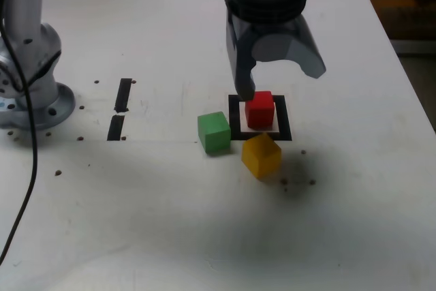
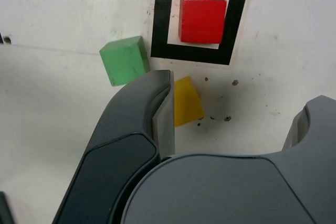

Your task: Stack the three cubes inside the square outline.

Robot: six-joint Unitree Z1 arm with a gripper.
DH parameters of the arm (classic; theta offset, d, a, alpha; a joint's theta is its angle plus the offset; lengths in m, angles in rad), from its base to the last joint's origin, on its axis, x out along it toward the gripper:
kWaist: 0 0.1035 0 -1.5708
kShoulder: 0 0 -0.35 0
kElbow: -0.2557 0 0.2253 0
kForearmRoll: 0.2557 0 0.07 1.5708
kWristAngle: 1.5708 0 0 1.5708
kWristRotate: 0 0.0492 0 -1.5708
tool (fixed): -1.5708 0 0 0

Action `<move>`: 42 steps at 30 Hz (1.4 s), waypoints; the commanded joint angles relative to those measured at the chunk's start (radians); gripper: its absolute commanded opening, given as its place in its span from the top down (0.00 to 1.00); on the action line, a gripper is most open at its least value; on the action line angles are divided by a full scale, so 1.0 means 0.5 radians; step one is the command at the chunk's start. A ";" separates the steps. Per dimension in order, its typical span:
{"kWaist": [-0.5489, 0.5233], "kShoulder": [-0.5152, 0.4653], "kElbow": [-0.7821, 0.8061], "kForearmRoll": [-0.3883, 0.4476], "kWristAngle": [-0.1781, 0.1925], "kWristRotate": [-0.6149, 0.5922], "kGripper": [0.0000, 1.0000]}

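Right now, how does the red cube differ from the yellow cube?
The red cube lies inside the square outline; the yellow cube lies outside it on the table, just in front of its near edge. The red one sits square with the outline; the yellow one is turned at an angle. Both look equal in size, and neither is held.

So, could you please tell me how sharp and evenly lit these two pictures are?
Exterior view: soft all over, with a broad dim shadow on the table near the yellow cube. Wrist view: red cube crisp, evenly lit, no glare; the tool looms dark.
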 commanded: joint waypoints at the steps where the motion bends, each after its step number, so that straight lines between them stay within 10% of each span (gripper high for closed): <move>1: -0.044 0.036 -0.013 -0.029 -0.031 -0.078 0.07; 25: -0.115 0.200 0.228 -0.262 -0.372 -0.516 0.04; 42: -0.095 0.351 0.263 -0.348 -0.448 -0.517 0.04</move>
